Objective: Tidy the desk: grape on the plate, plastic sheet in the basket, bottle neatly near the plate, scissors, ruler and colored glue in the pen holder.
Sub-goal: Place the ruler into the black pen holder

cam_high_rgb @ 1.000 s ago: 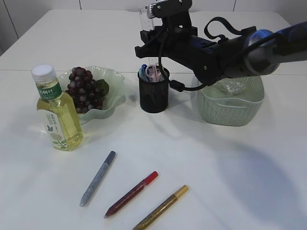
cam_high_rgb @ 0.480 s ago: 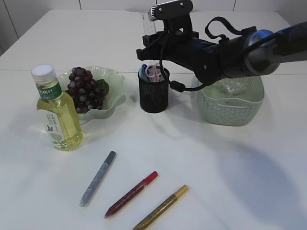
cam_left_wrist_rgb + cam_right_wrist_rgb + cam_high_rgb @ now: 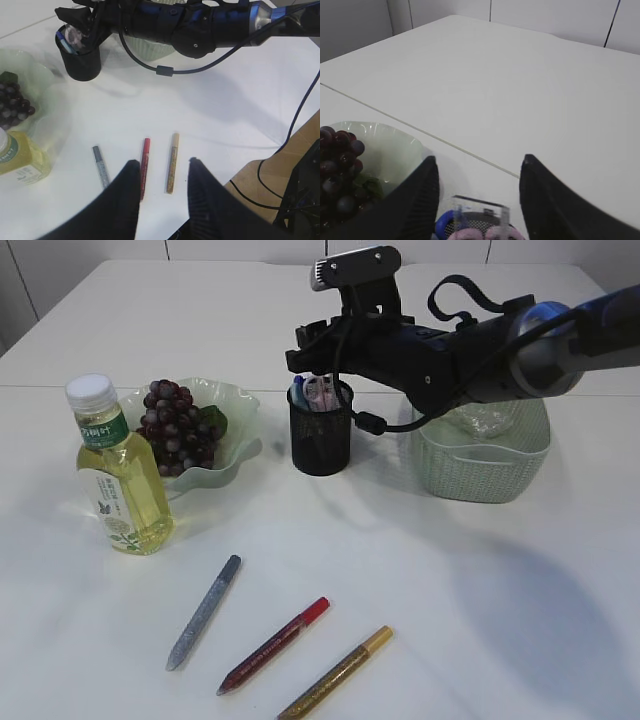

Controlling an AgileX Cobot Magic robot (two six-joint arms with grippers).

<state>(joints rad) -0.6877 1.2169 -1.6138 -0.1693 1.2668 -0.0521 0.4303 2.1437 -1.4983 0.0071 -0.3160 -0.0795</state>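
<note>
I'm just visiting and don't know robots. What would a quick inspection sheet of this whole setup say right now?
Surface: white table, a seam running across its far part.
Job's things: grapes on the green plate; bottle upright beside the plate; plastic sheet in the basket; clear ruler standing in the pen holder; three glue pens, silver, red, gold, lying loose on the table.
Clutter: nothing seen.
Grippers: right gripper open above the pen holder, ruler between its fingers but untouched; left gripper open, empty, above the pens.
Cables: black cable hanging along the right arm.
Surroundings: white wall panels; more cables beyond the table edge.
</note>
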